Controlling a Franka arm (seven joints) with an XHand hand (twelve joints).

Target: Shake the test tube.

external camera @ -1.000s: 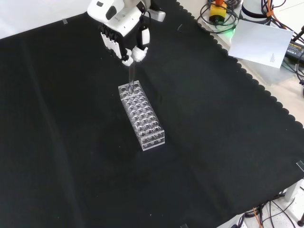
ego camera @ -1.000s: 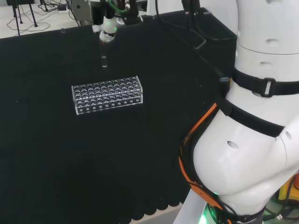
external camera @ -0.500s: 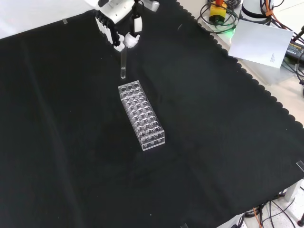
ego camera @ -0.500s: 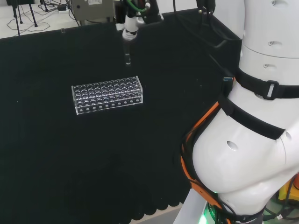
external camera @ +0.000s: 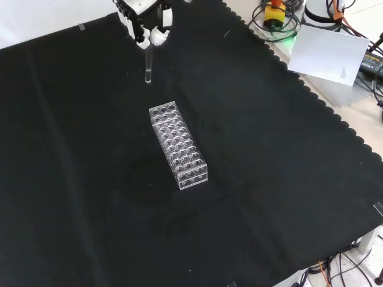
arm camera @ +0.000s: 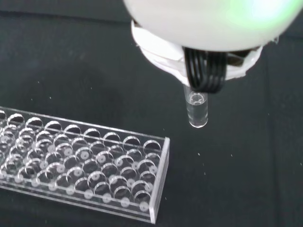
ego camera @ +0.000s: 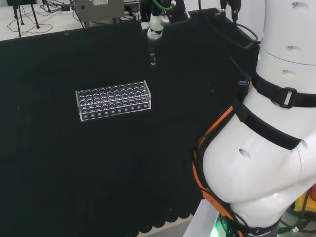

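Black cloth lies below; robot hand (external camera: pixel 146 27) pinches the test tube (external camera: pixel 148 66), hanging upright, rounded end down.

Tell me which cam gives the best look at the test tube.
Wrist view: the test tube is close and large under the hand, its clear wall and rounded end plain. The front view shows its whole length hanging from the hand beyond the rack, but thin. The head view shows it small and faint.
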